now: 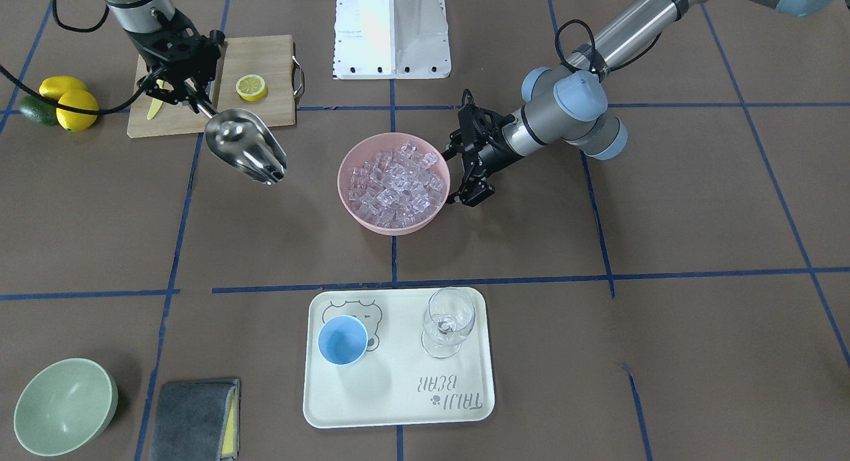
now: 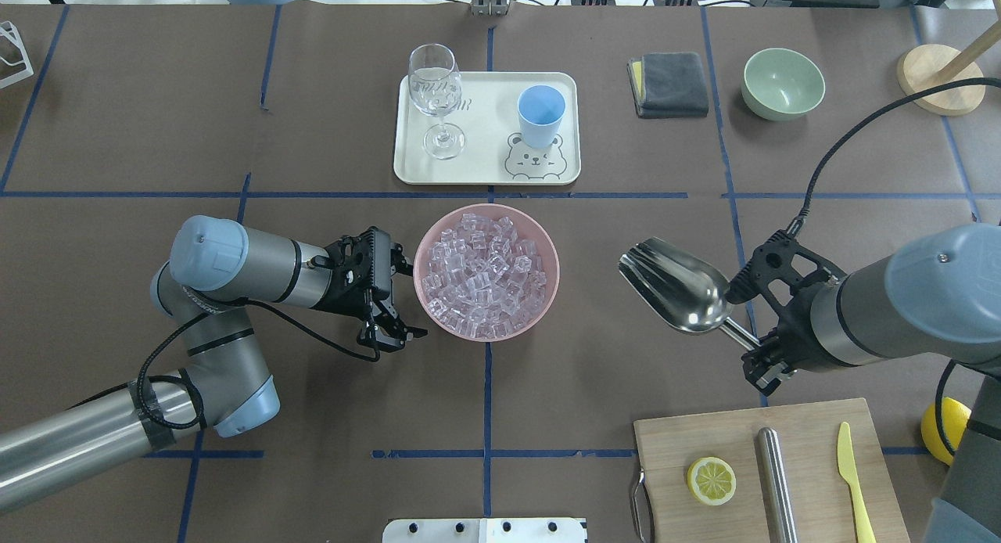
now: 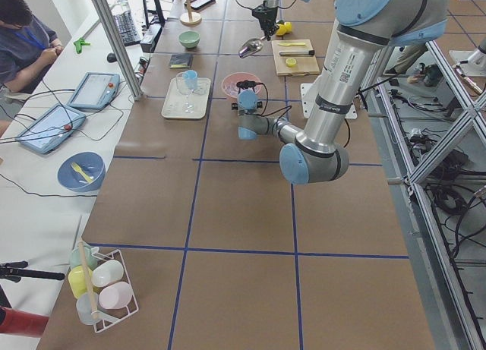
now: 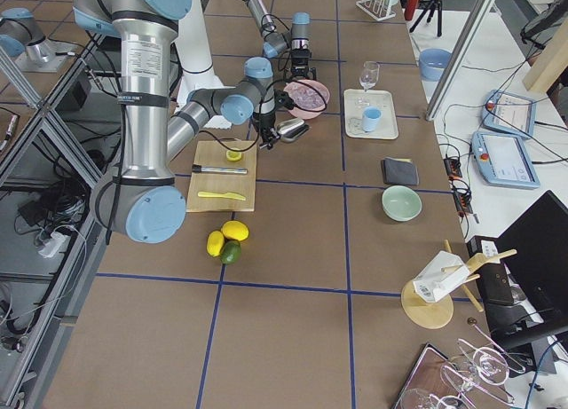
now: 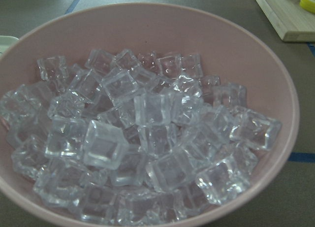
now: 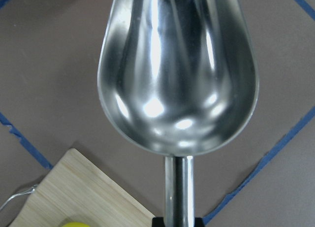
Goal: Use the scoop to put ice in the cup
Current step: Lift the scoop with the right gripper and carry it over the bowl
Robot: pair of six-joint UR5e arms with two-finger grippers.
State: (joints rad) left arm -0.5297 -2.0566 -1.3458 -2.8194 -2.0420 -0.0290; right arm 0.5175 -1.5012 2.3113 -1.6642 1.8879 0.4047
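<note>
The ice point(image 2: 485, 273) is a pile of clear cubes filling a pink bowl point(image 2: 556, 271) at the table's centre; it also fills the left wrist view point(image 5: 147, 138). My left gripper point(image 2: 407, 300) is open and empty, its fingers beside the bowl's rim on my left. My right gripper point(image 2: 751, 343) is shut on the thin handle of the steel scoop point(image 2: 676, 285). The scoop's trough is empty in the right wrist view point(image 6: 177, 74) and hangs above the table, right of the bowl. The light-blue cup point(image 2: 540, 114) stands upright on a cream tray point(image 2: 485, 156) beyond the bowl.
A wine glass point(image 2: 435, 89) stands on the tray left of the cup. A wooden board point(image 2: 672, 449) near my right arm carries a lemon half point(image 2: 711, 480), a steel cylinder point(image 2: 776, 480) and a yellow knife point(image 2: 852, 480). A green bowl point(image 2: 782, 81) and grey cloth point(image 2: 669, 84) lie far right.
</note>
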